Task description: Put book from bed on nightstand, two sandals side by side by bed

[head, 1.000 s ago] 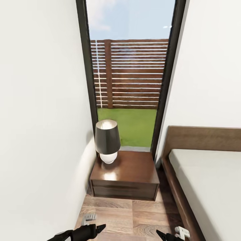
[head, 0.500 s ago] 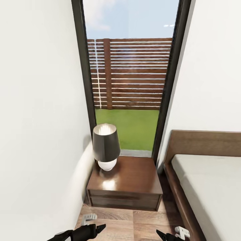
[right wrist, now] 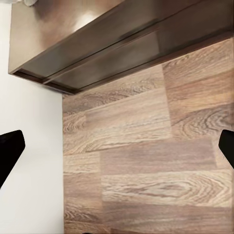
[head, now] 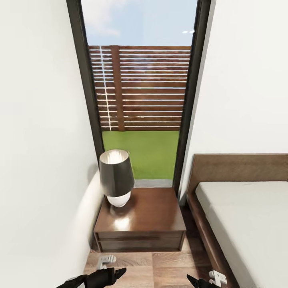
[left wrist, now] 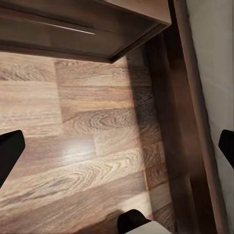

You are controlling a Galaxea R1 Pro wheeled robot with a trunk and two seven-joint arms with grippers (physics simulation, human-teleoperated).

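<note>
The head view looks down a narrow strip of the bedroom between a white wall [head: 36, 140] and the bed [head: 248, 224], whose off-white mattress lies in a dark brown frame with a wooden headboard [head: 240, 166] against the far wall. At the end of the strip stands the nightstand [head: 140, 224], a glossy reddish-brown cabinet, just beside the bed frame and set in front of a tall window [head: 140, 92] that gives onto green lawn and a slatted wooden fence. On the nightstand's top, toward the wall side, sits a table lamp [head: 116, 178] with a dark shade and a white rounded base; the rest of the top is bare wood. The wood-plank floor [head: 160, 264] runs from the cabinet toward the robot. At the lower edge of the head view the left gripper [head: 114, 274] and the right gripper [head: 198, 282] hang low over the floor, well short of the nightstand. In the left wrist view the left gripper's dark fingertips [left wrist: 9, 153] stand far apart at opposite edges, spread wide and holding nothing, over planks beside the bed frame. The right wrist view shows the right gripper's fingertips [right wrist: 9, 151] likewise spread wide and empty, over floor near the nightstand's front.
</note>
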